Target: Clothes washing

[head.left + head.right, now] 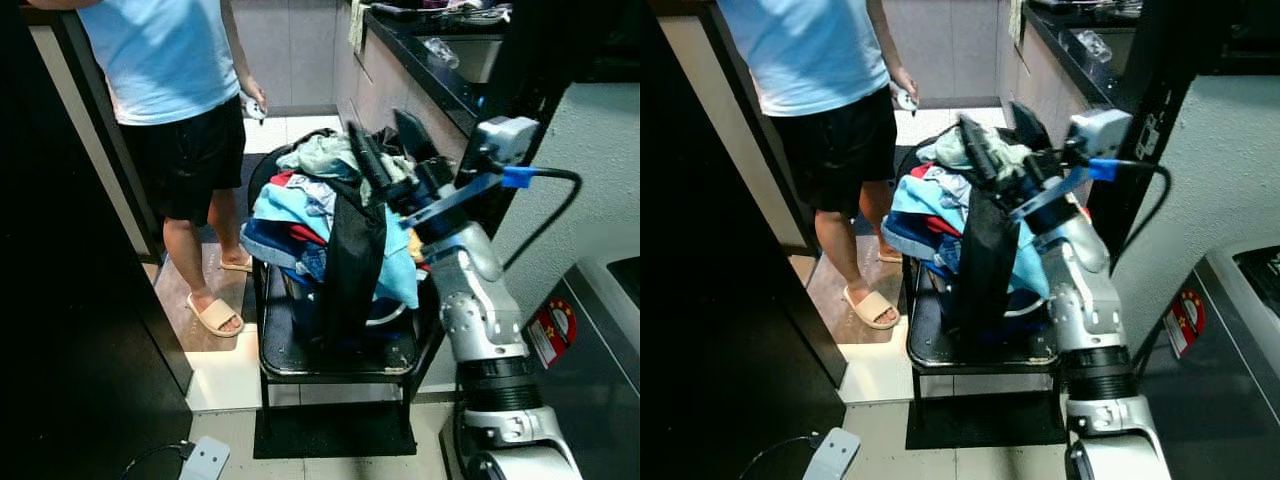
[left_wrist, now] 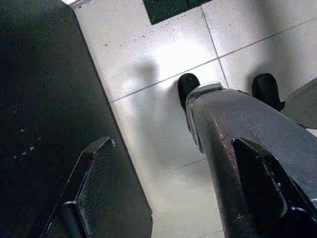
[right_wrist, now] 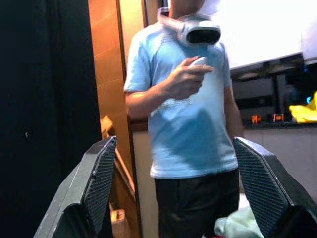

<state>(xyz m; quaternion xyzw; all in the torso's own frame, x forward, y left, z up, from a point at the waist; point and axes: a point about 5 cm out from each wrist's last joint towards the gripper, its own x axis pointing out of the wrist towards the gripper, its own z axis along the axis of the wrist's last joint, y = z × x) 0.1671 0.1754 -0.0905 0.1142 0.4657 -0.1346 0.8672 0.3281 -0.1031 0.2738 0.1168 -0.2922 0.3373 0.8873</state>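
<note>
A heap of clothes (image 1: pixel 310 215) in blue, red, white and pale green lies on a black chair (image 1: pixel 290 362). My right gripper (image 1: pixel 385 140) is raised over the top of the heap, with its fingers spread wide. In the right wrist view nothing sits between the fingers (image 3: pixel 101 173). A long black garment (image 1: pixel 352 265) hangs down the front of the heap just under the gripper; whether it rests on a finger I cannot tell. A grey washing machine (image 1: pixel 600 330) with a red sticker stands at the right. My left gripper (image 2: pixel 171 144) hangs open above the tiled floor.
A person (image 1: pixel 170 90) in a light blue shirt and black shorts stands at the left of the chair, holding a small controller (image 1: pixel 256 108). A dark cabinet (image 1: pixel 70 300) walls the left side. A black counter (image 1: pixel 440 60) runs along the back right. The white camera on my left arm is above the floor.
</note>
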